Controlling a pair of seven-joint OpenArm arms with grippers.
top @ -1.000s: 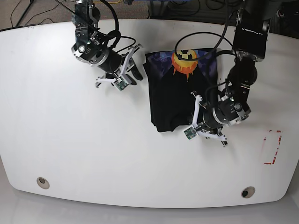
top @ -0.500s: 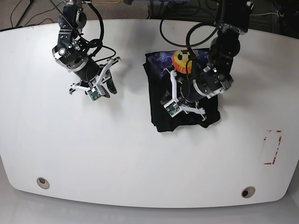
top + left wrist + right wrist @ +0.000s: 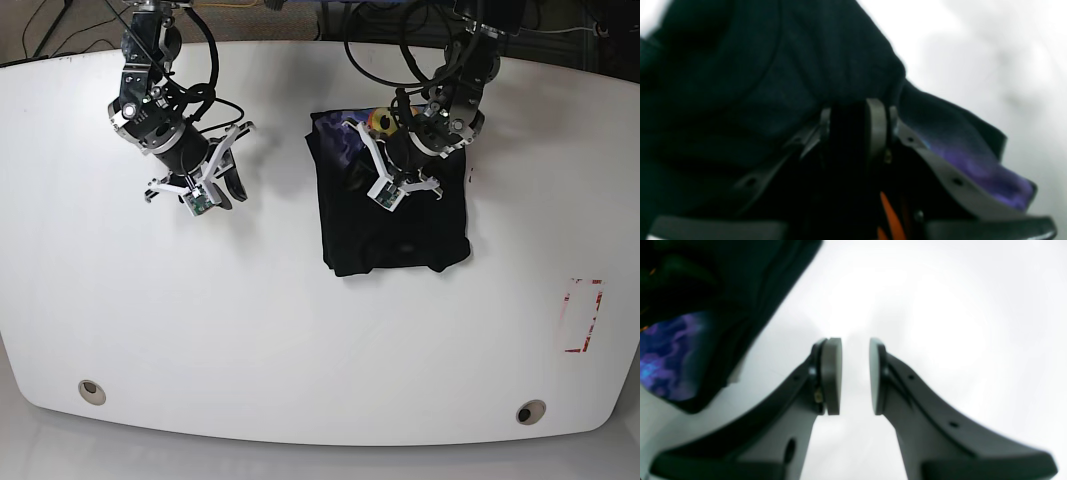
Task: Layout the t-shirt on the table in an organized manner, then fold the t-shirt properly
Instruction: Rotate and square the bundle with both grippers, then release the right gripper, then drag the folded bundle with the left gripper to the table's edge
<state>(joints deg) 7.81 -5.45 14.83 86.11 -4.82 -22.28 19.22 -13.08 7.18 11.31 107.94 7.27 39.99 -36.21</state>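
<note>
Two black robot arms trail looped black cables; each white-framed gripper (image 3: 398,178) carries grey round-padded fingers (image 3: 831,375) and screw holes.

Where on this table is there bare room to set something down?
Free: the white glossy table's near strip between the two round grommet holes, and the left end. Crowded: the far middle, where the left claw sits over the folded black t-shirt.
</note>
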